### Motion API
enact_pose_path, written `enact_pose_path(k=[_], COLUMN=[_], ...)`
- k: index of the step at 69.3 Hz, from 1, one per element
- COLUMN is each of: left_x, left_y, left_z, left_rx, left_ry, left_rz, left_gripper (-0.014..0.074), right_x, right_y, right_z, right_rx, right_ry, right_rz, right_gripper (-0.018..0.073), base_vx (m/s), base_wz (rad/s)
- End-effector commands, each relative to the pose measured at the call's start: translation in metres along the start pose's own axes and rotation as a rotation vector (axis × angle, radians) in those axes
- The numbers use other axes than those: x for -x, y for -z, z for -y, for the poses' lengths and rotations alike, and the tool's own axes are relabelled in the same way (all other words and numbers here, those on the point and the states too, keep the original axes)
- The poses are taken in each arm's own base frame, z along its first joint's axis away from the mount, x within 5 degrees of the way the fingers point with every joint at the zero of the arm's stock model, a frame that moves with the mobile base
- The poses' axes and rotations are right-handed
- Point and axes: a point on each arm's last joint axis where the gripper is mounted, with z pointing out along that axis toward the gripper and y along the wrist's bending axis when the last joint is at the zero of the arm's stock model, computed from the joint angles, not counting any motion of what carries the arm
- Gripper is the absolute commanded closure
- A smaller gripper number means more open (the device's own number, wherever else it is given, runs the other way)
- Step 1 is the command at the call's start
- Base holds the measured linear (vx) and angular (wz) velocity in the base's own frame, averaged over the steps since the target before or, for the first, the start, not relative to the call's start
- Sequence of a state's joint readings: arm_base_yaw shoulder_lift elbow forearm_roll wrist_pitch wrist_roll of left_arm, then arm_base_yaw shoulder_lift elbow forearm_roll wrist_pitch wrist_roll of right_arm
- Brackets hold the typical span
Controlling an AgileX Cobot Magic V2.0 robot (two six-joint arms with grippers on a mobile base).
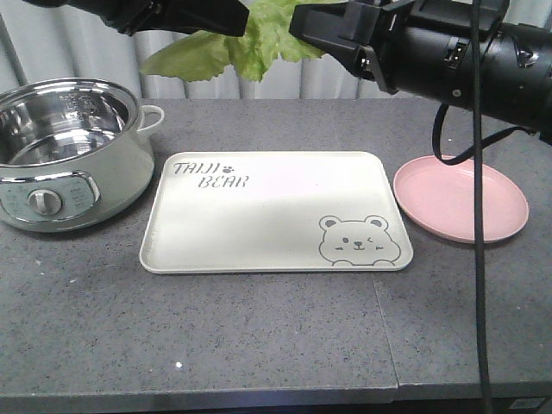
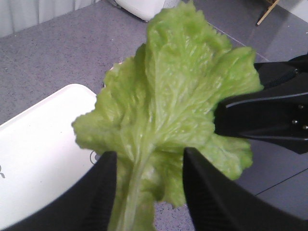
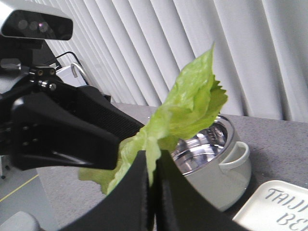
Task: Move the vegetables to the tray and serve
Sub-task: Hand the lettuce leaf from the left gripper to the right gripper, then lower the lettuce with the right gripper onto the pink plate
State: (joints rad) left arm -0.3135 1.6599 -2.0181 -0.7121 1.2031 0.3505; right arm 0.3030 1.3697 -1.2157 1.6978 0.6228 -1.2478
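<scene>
The tray (image 1: 259, 216) lies mid-table. High over its far edge hangs the lettuce (image 1: 259, 39) — light, limp, easily torn — best pinched at its rib. The right gripper (image 3: 154, 178) clamps it; the left gripper (image 2: 147, 166), jaws apart, straddles the stalk.

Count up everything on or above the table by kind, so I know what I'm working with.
Lettuce leaf: 1
Tray: 1
Pink plate: 1
Pot: 1
Total: 4
</scene>
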Motion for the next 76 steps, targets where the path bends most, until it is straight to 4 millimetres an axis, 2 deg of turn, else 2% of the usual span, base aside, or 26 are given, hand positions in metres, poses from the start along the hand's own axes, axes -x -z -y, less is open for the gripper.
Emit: enact_pose_path(k=[1,10,17,31,39,45,55,64,76], left_x=[0.011,0.011,0.009,0.000,-0.002,-0.003,-0.003,-0.003,-0.003], left_y=[0.024,0.032,0.039,0.042,0.043,0.043,0.043,0.043,0.042], left_z=[0.022,0.027,0.030,0.023,0.017,0.014,0.013,0.013,0.012], left_rx=[-0.027,-0.019,0.010,0.110,0.176,0.208,0.213,0.212,0.213], left_ry=[-0.021,-0.036,-0.061,-0.067,-0.049,-0.059,-0.060,-0.059,-0.057], left_rz=[0.113,0.119,0.109,0.011,-0.005,-0.015,-0.017,-0.017,-0.020], left_gripper=[0.0136,0.0122,0.0135,0.0178,0.0209,0.0229,0.0262,0.0284,0.0300], right_x=[0.020,0.028,0.038,0.048,0.043,0.036,0.018,0.014,0.014], right_y=[0.008,0.021,0.041,0.108,0.132,0.136,0.128,0.120,0.110], right_z=[-0.007,0.011,0.034,0.093,0.120,0.140,0.181,0.217,0.250], right_rx=[-0.018,-0.065,-0.134,-0.383,-0.481,-0.493,-0.500,-0.489,-0.449], right_ry=[0.016,-0.004,0.007,-0.042,-0.089,-0.133,-0.189,-0.208,-0.240], right_rz=[0.083,0.092,0.109,0.019,-0.035,-0.070,-0.150,-0.223,-0.262], right_gripper=[0.0565,0.0565,0.0565,0.0565,0.0565,0.0565,0.0565,0.0563,0.0559], base_vx=[0.00,0.00,0.00,0.00,0.00,0.00,0.00,0.00,0.00], base_wz=[0.00,0.00,0.00,0.00,0.00,0.00,0.00,0.00,0.00])
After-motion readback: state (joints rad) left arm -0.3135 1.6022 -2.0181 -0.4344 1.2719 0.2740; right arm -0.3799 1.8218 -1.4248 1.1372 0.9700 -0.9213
